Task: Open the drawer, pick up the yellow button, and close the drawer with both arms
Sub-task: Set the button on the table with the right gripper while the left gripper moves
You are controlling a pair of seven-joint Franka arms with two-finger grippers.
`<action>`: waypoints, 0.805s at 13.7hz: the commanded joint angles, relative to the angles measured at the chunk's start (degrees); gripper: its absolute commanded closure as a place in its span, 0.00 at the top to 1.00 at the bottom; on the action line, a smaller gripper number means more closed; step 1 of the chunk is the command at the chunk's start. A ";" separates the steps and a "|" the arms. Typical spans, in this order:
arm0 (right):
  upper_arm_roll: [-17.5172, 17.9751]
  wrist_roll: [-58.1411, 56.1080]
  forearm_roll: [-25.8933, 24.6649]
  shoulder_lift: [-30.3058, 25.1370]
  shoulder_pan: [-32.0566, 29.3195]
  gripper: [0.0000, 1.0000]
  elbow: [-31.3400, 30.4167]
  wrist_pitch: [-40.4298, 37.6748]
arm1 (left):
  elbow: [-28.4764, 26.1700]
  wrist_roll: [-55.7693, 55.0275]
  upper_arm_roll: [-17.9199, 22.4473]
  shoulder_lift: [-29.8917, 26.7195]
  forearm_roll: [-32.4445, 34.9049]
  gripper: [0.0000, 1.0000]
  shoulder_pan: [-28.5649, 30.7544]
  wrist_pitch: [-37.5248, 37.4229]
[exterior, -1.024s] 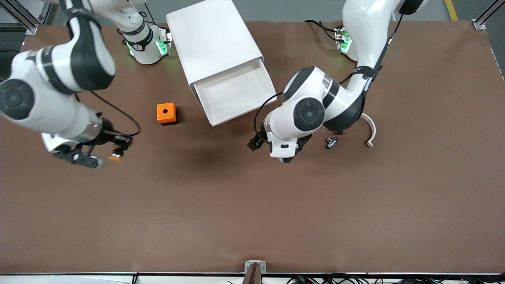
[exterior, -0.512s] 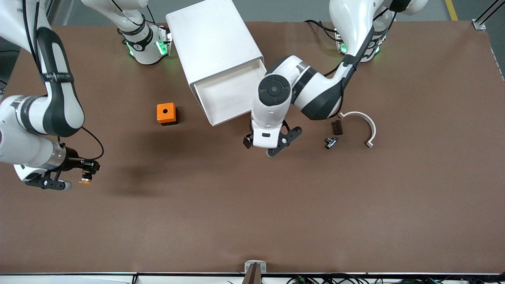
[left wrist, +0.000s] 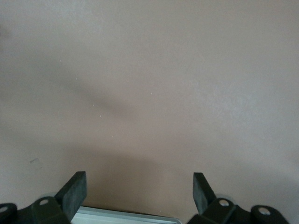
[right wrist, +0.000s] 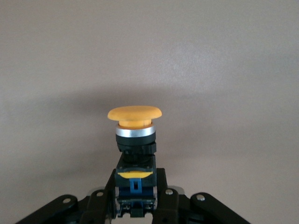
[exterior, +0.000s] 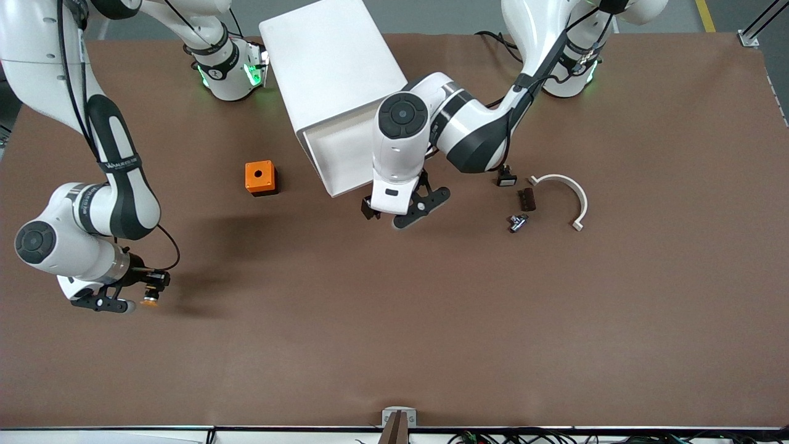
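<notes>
My right gripper [exterior: 126, 298] is shut on the button [exterior: 149, 301] and holds it low over the table at the right arm's end. In the right wrist view the button [right wrist: 134, 125] shows its orange cap, silver ring and black body. The gripper [right wrist: 135, 189] clamps its blue rear end. The white cabinet [exterior: 333, 61] has its drawer [exterior: 336, 161] pulled open. My left gripper [exterior: 414, 211] is open and empty over the table just in front of the drawer. In the left wrist view it [left wrist: 138, 186] spans bare table, with a pale edge [left wrist: 126, 216] by the fingers.
An orange box with a round hole [exterior: 259, 177] stands beside the drawer toward the right arm's end. Toward the left arm's end lie a small black part with a white face [exterior: 506, 179], a brown piece [exterior: 526, 199], a metal part [exterior: 517, 222] and a white curved piece [exterior: 576, 197].
My right arm carried the button toward the front camera and lower, staying near the right arm's end. My left gripper stayed in front of the drawer and only turned a little.
</notes>
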 commanded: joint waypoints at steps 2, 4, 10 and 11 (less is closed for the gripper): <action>1.27 -0.17 -1.66 3.24 -1.72 0.01 1.29 3.62 | -3.73 0.74 0.05 -2.51 1.30 1.00 -1.31 1.30; 1.27 -0.26 -1.66 4.56 -1.72 0.01 1.55 4.86 | -3.82 0.74 0.05 -2.51 1.30 1.00 -2.27 1.30; 1.45 -2.46 -0.87 7.64 -1.72 1.00 3.57 6.27 | -4.52 0.65 -1.97 -2.42 0.52 1.00 -3.51 1.30; 1.45 -2.55 -0.86 7.55 -1.72 1.00 3.57 6.18 | -4.52 0.65 -2.50 -2.42 0.34 1.00 -3.42 1.30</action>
